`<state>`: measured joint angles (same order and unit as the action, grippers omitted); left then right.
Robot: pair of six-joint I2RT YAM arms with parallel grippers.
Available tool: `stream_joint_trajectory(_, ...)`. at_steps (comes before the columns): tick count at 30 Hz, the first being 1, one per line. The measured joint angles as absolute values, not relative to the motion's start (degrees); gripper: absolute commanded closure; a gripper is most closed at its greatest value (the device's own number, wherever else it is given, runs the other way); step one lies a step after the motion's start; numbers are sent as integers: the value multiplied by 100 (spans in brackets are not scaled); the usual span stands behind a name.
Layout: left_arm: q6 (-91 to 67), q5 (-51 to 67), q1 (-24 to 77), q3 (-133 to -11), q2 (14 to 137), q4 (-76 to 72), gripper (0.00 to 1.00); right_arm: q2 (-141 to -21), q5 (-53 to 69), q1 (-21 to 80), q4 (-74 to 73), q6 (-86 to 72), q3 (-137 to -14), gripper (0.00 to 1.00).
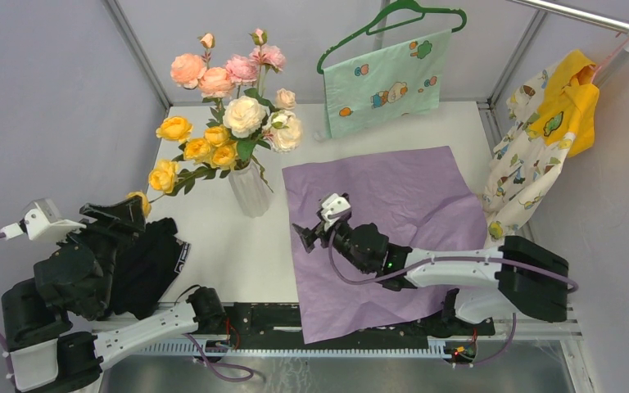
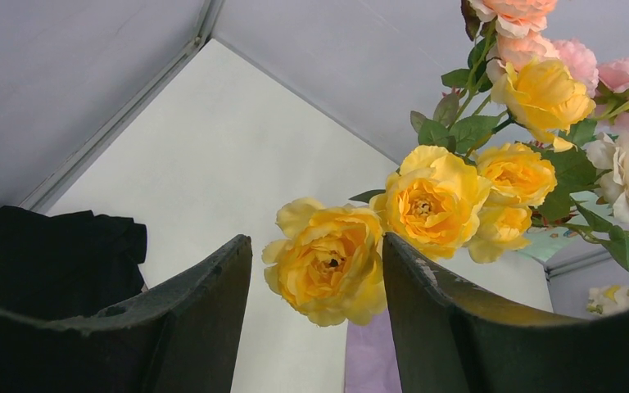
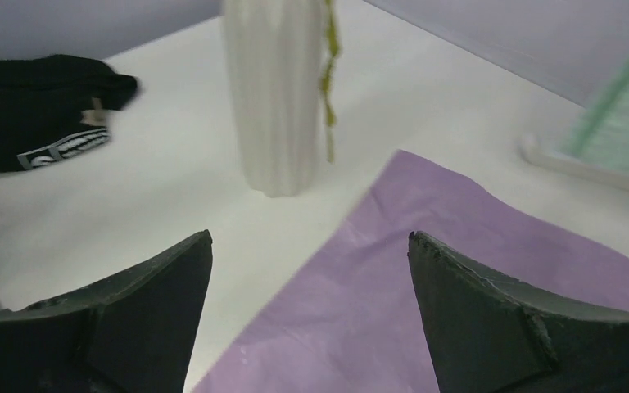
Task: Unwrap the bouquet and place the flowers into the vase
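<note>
The flowers (image 1: 229, 115), pink, yellow and cream roses on leafy stems, stand in the white ribbed vase (image 1: 250, 190) at the table's middle left. The bouquet is unwrapped: its paper (image 1: 385, 221) lies flat on the table, purple side up. My right gripper (image 1: 303, 237) hovers open over the paper's left edge, nothing between its fingers, facing the vase (image 3: 278, 90) across the purple paper (image 3: 426, 278). My left gripper (image 1: 131, 214) is open beside the lowest yellow rose (image 1: 139, 199). In the left wrist view that rose (image 2: 328, 264) shows just beyond the spread fingertips (image 2: 237, 262), close to the right one.
A black cloth (image 1: 151, 266) lies under the left arm. A mint-green patterned cloth on a green hanger (image 1: 385, 82) hangs at the back. A yellow and patterned garment (image 1: 540, 147) hangs from the rail at the right. Grey walls close in the table (image 1: 221, 246).
</note>
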<state>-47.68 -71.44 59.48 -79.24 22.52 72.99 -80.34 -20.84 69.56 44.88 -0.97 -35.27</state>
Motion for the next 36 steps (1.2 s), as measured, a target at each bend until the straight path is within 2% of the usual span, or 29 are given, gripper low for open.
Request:
stream_joint_trajectory(8,-4711,-7017,5948,-7950,2252,7317,34,-6904,-4729,6976,2567,-285,-3404,4)
stream_joint_trajectory(13,-4711,-7002,5948,-7948,2252,7319,34,-6425,-5861,6978,1616,-384,-3404,3)
stream_joint_trajectory(22,-4713,-6993,5948,-7948,2250,7369,34,-5885,-6678,6976,1149,-451,-3221,3)
stream_joint_trajectory(36,-4716,-6993,5948,-7948,2244,7419,34,-5498,-7063,6978,805,-690,-2864,4)
